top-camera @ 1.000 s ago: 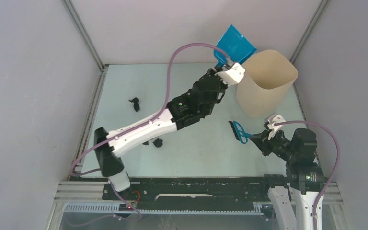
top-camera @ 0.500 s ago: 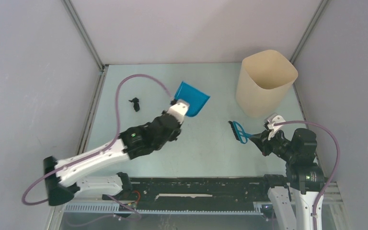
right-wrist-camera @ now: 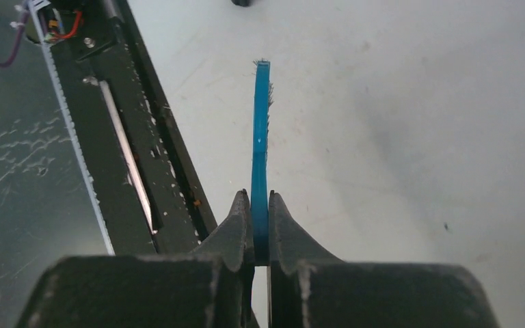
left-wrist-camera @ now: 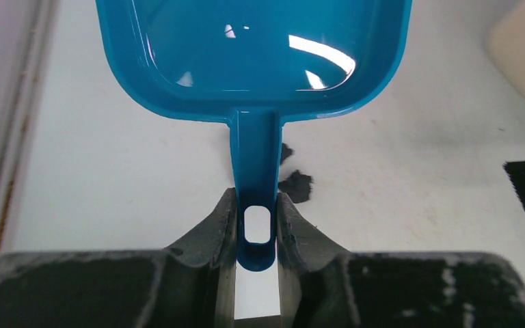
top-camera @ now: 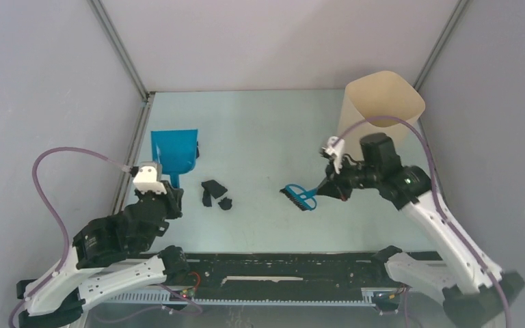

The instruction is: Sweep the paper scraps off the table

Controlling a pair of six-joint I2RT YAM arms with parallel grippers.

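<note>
Currently dustpan (left-wrist-camera: 260,55) is clamped by L gripper (left-wrist-camera: 256,208), brush (top-camera: 299,197) by R gripper (right-wrist-camera: 258,199). Dustpan lip should be laid flat beside paper scraps (top-camera: 213,192), bristles kept low.

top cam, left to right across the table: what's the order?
dustpan → paper scraps → brush → right end effector → bin. The left end effector overlaps the dustpan, so it is left out.

both arms bent; l gripper (left-wrist-camera: 256,208) clamped, r gripper (right-wrist-camera: 260,205) pinched tight.
</note>
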